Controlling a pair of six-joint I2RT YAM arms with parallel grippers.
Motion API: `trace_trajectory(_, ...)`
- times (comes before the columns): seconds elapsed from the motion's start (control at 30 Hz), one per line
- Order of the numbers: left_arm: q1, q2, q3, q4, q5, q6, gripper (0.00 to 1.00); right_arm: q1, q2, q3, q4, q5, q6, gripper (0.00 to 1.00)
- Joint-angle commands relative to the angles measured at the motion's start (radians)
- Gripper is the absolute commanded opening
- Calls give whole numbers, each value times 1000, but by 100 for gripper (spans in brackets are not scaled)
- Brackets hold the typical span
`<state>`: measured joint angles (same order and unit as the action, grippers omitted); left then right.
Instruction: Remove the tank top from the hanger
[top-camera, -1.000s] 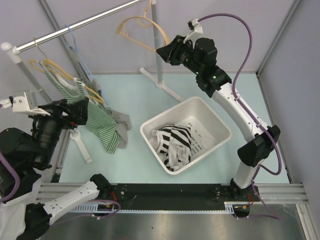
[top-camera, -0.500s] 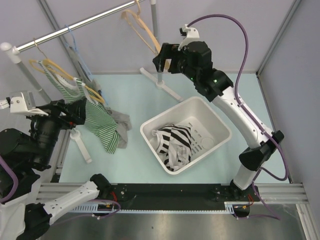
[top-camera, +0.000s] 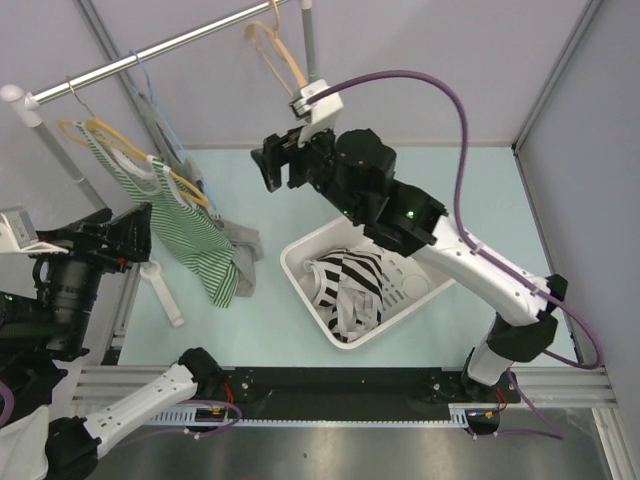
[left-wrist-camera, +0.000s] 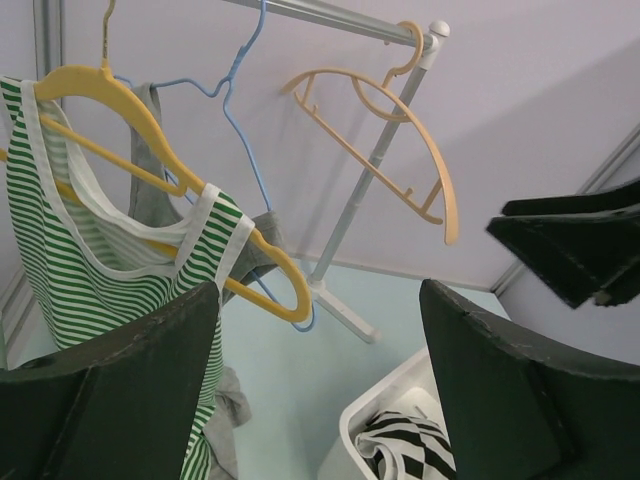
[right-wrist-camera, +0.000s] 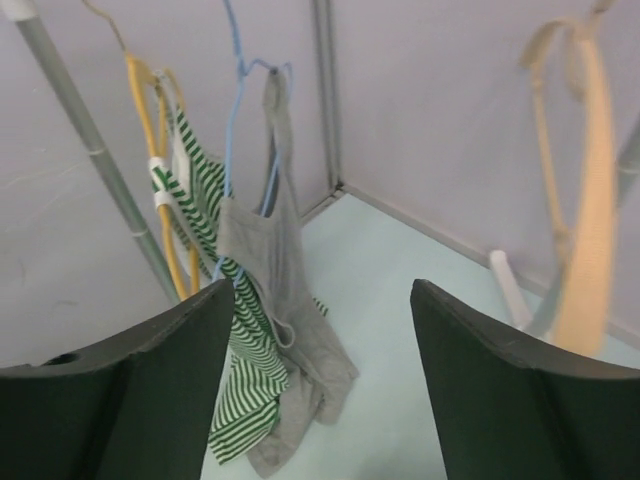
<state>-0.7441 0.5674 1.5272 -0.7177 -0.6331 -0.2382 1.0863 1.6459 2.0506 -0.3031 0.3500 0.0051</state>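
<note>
Steel rail (top-camera: 150, 52), round and smooth, spans the back left. White plastic basket (top-camera: 300, 250) with rounded corners sits below and right of the rail, with open floor between them. Green-striped tank top (left-wrist-camera: 60, 260), soft cloth edged in white, hangs under the rail on a yellow plastic hanger (left-wrist-camera: 80, 77). Left gripper (left-wrist-camera: 320, 310), jaws spread, hangs just in front of the rail. Right gripper (right-wrist-camera: 320, 300), likewise spread and holding nothing, hovers to the right. Both are clear of the cloth.
</note>
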Motion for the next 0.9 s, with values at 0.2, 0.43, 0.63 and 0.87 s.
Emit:
trace_trajectory(0.2,-3,-34,-2,-11,3,-39,86,47,290,224,105,-174,-10,69)
trace_trajectory(0.43,-3,-49,-2,-29,13,-59,85,50,403,309,120,-178,7,65)
trace_trajectory(0.63,-3,-51,-1,-37,7,-59,86,43,430,307,144,-193,9,57)
trace_trajectory(0.87,-3,-50,-2,-39,7,-55,86,34,379,292,157,-236,53,70)
